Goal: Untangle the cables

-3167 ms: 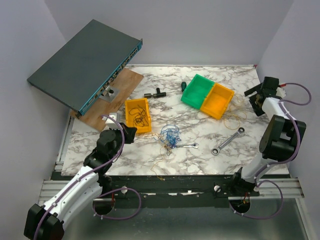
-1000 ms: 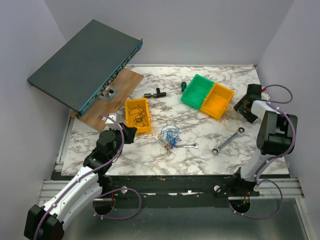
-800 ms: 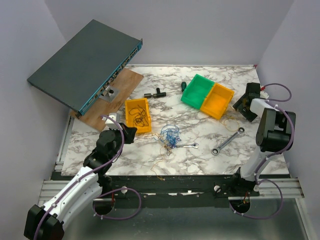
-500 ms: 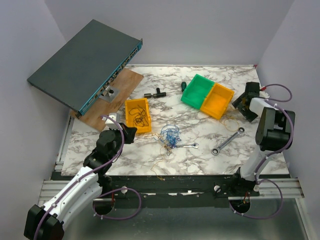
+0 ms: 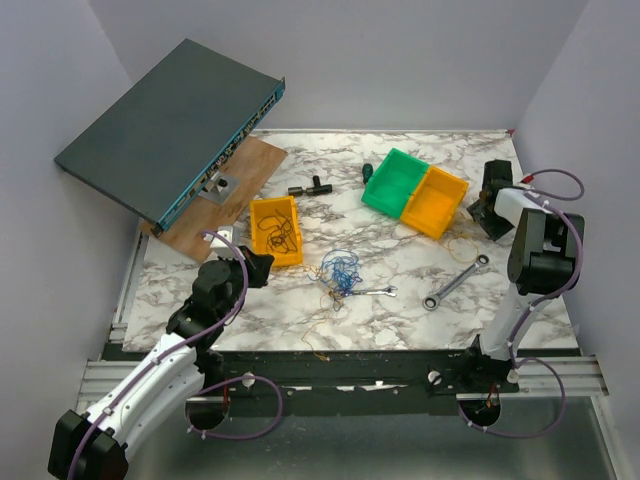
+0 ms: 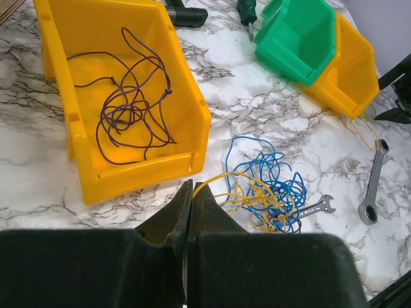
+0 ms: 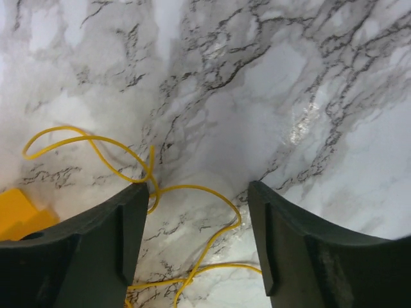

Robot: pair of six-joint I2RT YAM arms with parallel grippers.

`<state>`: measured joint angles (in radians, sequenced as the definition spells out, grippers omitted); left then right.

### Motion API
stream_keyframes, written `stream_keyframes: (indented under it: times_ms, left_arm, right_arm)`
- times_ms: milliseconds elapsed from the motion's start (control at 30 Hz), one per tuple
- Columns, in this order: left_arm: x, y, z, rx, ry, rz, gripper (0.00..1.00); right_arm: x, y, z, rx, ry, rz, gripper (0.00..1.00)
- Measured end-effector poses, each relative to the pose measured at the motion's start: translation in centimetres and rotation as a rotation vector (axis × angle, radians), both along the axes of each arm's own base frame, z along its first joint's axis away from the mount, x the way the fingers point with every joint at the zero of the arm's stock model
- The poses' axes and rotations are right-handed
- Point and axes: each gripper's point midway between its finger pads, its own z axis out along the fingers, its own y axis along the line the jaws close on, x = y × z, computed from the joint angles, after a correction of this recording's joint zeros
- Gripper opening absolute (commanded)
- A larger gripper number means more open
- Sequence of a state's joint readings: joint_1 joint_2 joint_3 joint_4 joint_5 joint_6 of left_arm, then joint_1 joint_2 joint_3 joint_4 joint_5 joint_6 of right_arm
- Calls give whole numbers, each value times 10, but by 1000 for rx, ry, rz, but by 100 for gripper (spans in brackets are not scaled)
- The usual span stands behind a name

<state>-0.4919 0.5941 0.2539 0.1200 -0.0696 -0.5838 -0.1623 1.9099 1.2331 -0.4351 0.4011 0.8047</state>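
Note:
The cables are in three places. A tangle of blue and yellow wire (image 5: 340,272) (image 6: 270,192) lies mid-table. A purple wire (image 6: 131,109) is coiled inside the left yellow bin (image 5: 262,213). A loose yellow wire (image 7: 96,141) (image 5: 465,240) loops over the marble at the right. My left gripper (image 6: 191,186) (image 5: 262,263) is shut, and a yellow strand arches from the tangle into the seam at its tips. My right gripper (image 7: 198,192) (image 5: 488,205) stands open just above the loose yellow wire, its fingers straddling a bend of it without touching.
A small spanner (image 5: 378,292) touches the tangle and a ratchet wrench (image 5: 456,281) lies to its right. Green (image 5: 395,180) and yellow (image 5: 438,200) bins sit at the back right. A network switch (image 5: 170,125) leans over a wooden board (image 5: 225,195).
My right arm has moved down and turned, lowering its gripper beside the yellow bin, over the loose yellow wire. The left arm has stayed still.

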Motion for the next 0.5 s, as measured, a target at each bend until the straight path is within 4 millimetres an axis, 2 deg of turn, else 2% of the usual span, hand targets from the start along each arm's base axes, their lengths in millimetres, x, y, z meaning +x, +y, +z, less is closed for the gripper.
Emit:
stream_keyframes:
  times_ms: [33,167,200,367,500]
  left_arm:
    - [0,0,0,1,1,0,0]
    - [-1,0,-1,2,4,0,0]
    - [-1,0,-2,3,6,0,0]
    - [-1,1,-3,6,11,0,0]
    - [-2,1,-3,6,11,0,0]
  right_arm:
    - [-2,-1,-1,-7,4,-4,59]
    - [-4,-2,-1,-17,14,0,9]
    - [-3,-3,-1,-17,12,1,1]
    - [1,1,0,-6,-11,14,1]
    - [-8,7,3,10,-15,32,1]
